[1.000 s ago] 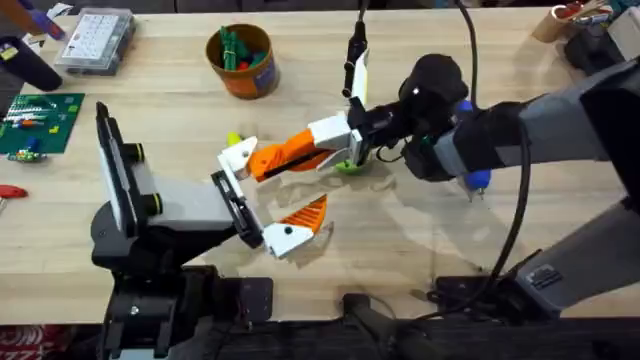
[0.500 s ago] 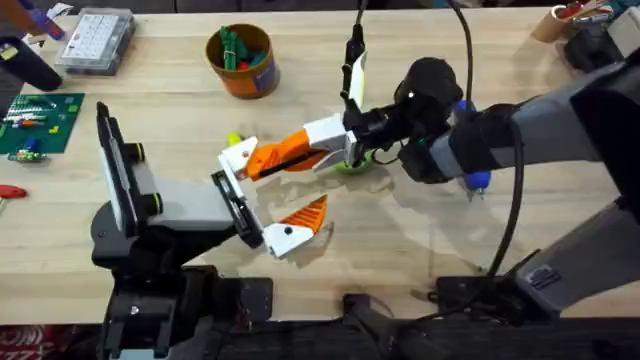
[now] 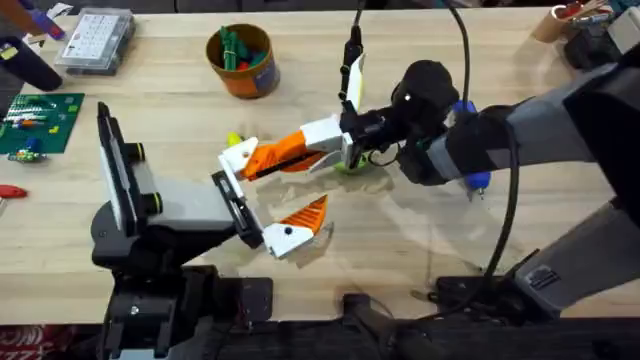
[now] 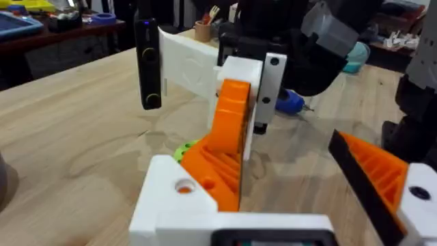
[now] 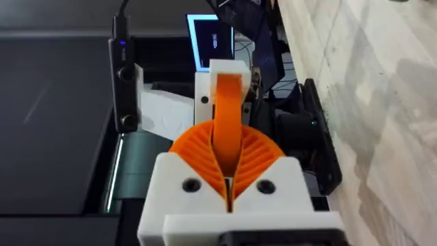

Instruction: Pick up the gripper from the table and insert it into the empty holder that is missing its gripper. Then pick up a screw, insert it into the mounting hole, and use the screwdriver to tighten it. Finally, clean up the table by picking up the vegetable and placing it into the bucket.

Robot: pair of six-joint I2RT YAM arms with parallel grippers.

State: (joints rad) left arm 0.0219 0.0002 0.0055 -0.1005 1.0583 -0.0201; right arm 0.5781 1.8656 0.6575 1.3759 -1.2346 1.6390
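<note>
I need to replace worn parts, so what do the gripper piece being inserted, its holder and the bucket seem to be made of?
The gripper looks like matte orange plastic, with ribbed ridges suggesting 3D printing. The holder looks like matte white plastic, angular, with a screw hole. The bucket looks like smooth orange-brown plastic, though its look leaves this open.
</note>
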